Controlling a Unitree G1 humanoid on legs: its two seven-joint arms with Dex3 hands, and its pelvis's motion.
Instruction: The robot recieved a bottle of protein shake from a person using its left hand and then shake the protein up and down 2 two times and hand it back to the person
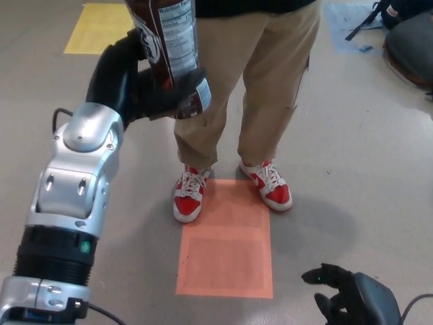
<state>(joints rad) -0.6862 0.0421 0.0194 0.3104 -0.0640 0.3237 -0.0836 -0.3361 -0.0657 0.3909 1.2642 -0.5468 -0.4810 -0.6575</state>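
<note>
Grey floor [379,156] fills the frame. Person stands at top centre, cut off above the waist: tan trousers [264,81], red-and-white sneakers [189,196], toes at the top edge of an orange floor patch [225,247] in the lower centre. Yellow floor patch [101,27] at upper left. Dark bag or chair part [409,44] at upper right, partly cropped.

Robot's left arm [71,196] runs up the left side of the frame, silver forearm segments with a black band low down, a cable near the bottom edge. Left hand [145,84] at upper left-centre, black fingers clenched around the lower end of the protein shake bottle [169,37]. Bottle is dark brown with a white nutrition label facing the camera, roughly upright with a slight tilt, top end cropped by the upper frame edge. It overlaps the person's left-side trouser leg in the picture; contact with the person cannot be told.

Right hand [348,298] at lower right corner, well above the floor, fingers spread apart, empty, small green light on one fingertip.
</note>
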